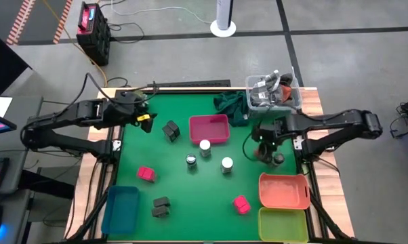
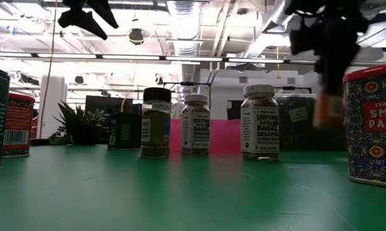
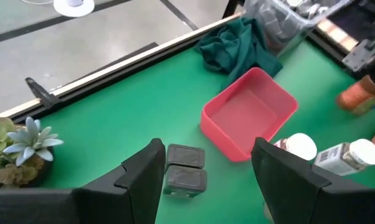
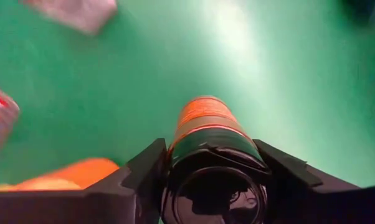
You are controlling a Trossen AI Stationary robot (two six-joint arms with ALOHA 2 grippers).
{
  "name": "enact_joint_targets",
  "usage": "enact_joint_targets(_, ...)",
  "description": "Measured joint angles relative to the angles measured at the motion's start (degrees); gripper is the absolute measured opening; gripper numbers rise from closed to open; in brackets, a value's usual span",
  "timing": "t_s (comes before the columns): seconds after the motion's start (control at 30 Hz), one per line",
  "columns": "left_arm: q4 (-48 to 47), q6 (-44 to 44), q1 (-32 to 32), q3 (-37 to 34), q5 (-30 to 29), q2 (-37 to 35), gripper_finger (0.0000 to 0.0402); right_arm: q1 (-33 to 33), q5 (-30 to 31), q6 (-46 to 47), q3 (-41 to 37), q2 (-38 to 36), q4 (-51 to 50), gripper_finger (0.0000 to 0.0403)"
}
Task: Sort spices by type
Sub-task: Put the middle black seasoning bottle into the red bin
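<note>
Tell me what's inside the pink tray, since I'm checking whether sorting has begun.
The pink tray shows only its bare pink floor in the left wrist view; no spice sits in it. The part just behind its near wall is hidden.

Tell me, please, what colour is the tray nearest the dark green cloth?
Pink; the tray shows best in the left wrist view.

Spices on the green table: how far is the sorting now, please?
Nothing looks sorted yet: the pink tray, orange tray, green tray and blue tray are empty. In hand: the right tool grips a dark-capped jar. Left to do: white-capped jars, pink packets and dark boxes lie loose; the left tool hovers open, empty.
</note>
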Motion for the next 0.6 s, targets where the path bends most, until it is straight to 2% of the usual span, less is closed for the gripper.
enact_joint_targets(0.23,-0.1,-0.2,0.0,0.0,0.3,-1.3,0.0229,-5.3,0.1,-7.1,10.1,6.4,0.7,0.0236)
enact_joint_targets(0.37,-0.1,-0.4,0.0,0.0,0.5,-1.6,0.0229,-6.9,0.1,-13.2,17.8,14.0,0.5,0.0236)
enact_joint_targets(0.6,-0.2,-1.0,0.0,0.0,4.4,-1.9,0.0229,-9.2,0.0,-20.0,34.3,26.9,-1.3,0.0237)
